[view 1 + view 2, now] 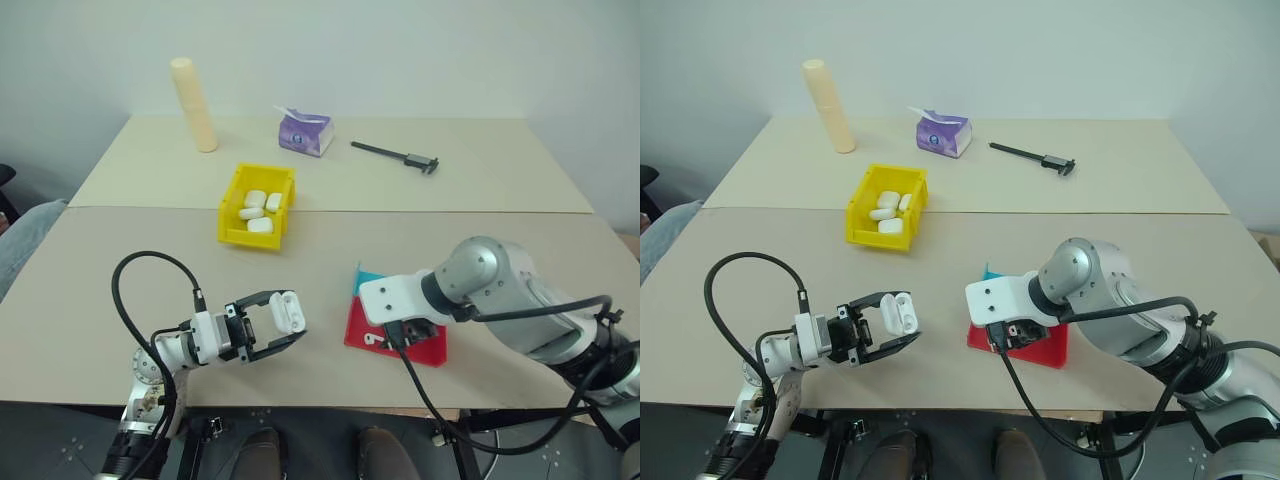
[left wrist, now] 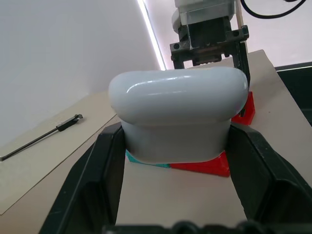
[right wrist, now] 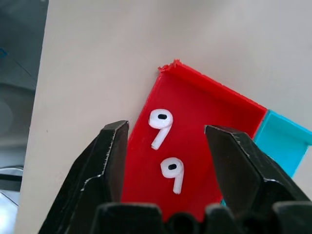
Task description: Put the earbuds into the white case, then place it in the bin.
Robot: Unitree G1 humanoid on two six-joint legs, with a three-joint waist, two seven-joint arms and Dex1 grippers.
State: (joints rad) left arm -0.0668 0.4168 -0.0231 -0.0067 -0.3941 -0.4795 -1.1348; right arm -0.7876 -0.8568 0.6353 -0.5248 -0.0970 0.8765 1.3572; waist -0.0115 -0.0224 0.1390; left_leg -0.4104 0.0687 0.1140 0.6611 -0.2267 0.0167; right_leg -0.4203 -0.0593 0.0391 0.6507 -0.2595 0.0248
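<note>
While our two arms reach in over the pale table, we see it carries the yellow bin near its middle seam, with several white cases lying inside. Behind the bin stand a cream cylinder, a purple tissue pack and a dark caliper, all well apart from one another.

Nearer to us, the red-and-teal tray lies flat on the table. Our right gripper hangs just above its red part, pointing down, jaws partly open and holding nothing. Between those fingers, in the right wrist view, we see the two earbuds lying side by side on the red floor, close together but not touching, stems pointing the same way.

Our left gripper is clamped tight on the white case, held above the table just beside the tray. The case sits between the black fingers with its lid flipped open.
</note>
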